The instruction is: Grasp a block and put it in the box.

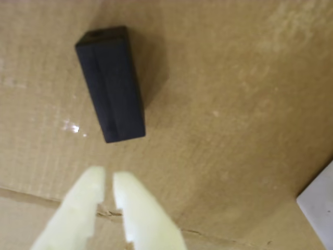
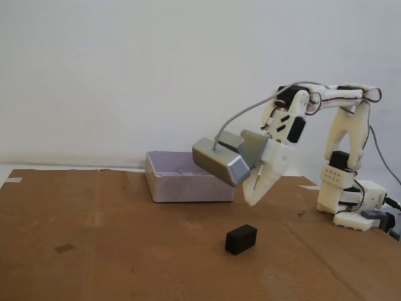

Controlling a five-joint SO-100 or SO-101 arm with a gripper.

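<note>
Fingers of the gripper sit almost shut at the bottom of the wrist view, holding nothing, so they may bump the block lying on the cardboard at upper left, far from the box.

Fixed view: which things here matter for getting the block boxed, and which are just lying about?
Part of the job:
- block, lying on the cardboard, not yet grasped
- box, behind it
- gripper, fingers nearly together, above the block

Just there:
- cardboard sheet
- silver camera module on the wrist
- small dark mark on the cardboard
</note>
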